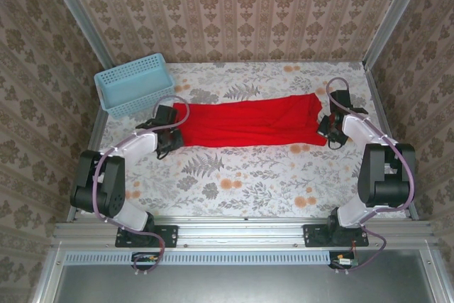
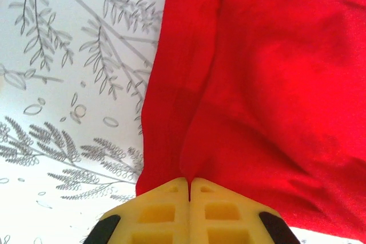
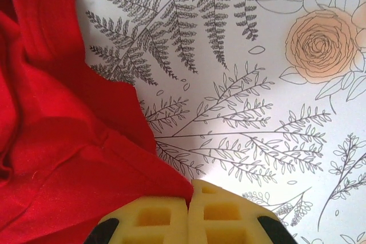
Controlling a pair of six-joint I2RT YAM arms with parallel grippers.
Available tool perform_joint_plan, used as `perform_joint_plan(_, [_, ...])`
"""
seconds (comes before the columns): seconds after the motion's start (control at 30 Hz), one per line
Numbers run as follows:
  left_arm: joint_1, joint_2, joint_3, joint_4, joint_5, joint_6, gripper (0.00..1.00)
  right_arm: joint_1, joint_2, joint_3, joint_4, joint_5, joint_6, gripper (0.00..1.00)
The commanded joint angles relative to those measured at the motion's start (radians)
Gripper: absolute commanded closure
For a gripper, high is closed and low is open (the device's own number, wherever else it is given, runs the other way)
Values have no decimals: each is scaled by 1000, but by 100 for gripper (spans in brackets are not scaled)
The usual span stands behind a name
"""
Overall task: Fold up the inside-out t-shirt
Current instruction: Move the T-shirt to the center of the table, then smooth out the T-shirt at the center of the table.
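Red soft cloth, the inside-out t-shirt [image 1: 252, 123] lies in the top view as a long flat band on the flower-printed table [image 1: 234, 182]. It begins just past the near right corner of the light blue basket [image 1: 135, 83] and runs away from it toward the right side of the table. The left gripper [image 1: 170, 129] sits at the shirt's end nearest the basket and the right gripper [image 1: 330, 129] at the end farthest from it. That far end is bunched and wrinkled. In the left wrist view the yellow fingers are pressed together with the red cloth [image 2: 269, 84] running right into the seam between them, so the left gripper [image 2: 189, 184] looks clamped on the edge at the basket end, beside a lengthwise fold. In the right wrist view the fingers are likewise closed, with a pointed corner of the shirt [image 3: 51, 141] pinched at their tips [image 3: 190, 190] and loose folds heaped behind it. By its look the garment is light and limp. It should drape and sag between the two holds, slide easily over the table, and crumple if slackened. It seems best held at corners or hem edges, as here, and kept taut.
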Motion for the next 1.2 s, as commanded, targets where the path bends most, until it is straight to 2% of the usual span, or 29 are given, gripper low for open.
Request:
perform_joint_plan(0.0, [24, -25, -37, -14, -30, 22, 100, -11, 11, 26, -30, 80, 12, 100])
perform_joint_plan(0.13, [26, -54, -80, -8, -30, 4, 100, -3, -8, -1, -18, 41, 11, 100])
perform_joint_plan(0.23, [24, -94, -114, -3, -33, -9, 100, 9, -20, -28, -18, 60, 17, 100])
perform_joint_plan(0.4, [23, -148, -132, -53, -103, -25, 100, 2, -30, -21, -28, 83, 18, 100])
perform_joint_plan(0.5, [23, -181, -139, -82, -139, -62, 100, 16, -52, -15, -32, 46, 12, 100])
perform_joint_plan(0.57, [23, -184, -148, -80, -122, -90, 100, 43, -64, -29, -37, 30, 14, 100])
perform_joint_plan(0.6, [19, -179, -155, -73, -106, -102, 100, 58, -69, -45, -31, 4, 15, 98])
perform_joint_plan(0.67, [16, -163, -166, -76, -90, -131, 97, 76, -73, -87, -18, -60, 28, 86])
perform_joint_plan(0.73, [18, -156, -182, -78, -88, -152, 88, 77, -81, -135, 0, -123, 40, 69])
perform_joint_plan(0.77, [21, -161, -190, -79, -94, -162, 83, 75, -87, -151, 2, -137, 44, 66])
perform_joint_plan(0.93, [46, -251, -207, -102, -120, -177, 75, 45, -164, -170, -12, -144, 30, 55])
perform_joint_plan(1.03, [51, -294, -175, -125, -140, -156, 71, 34, -214, -170, 8, -199, 27, 52])
perform_joint_plan(1.17, [39, -277, -110, -108, -85, -101, 69, 34, -227, -176, 44, -249, 42, 50])
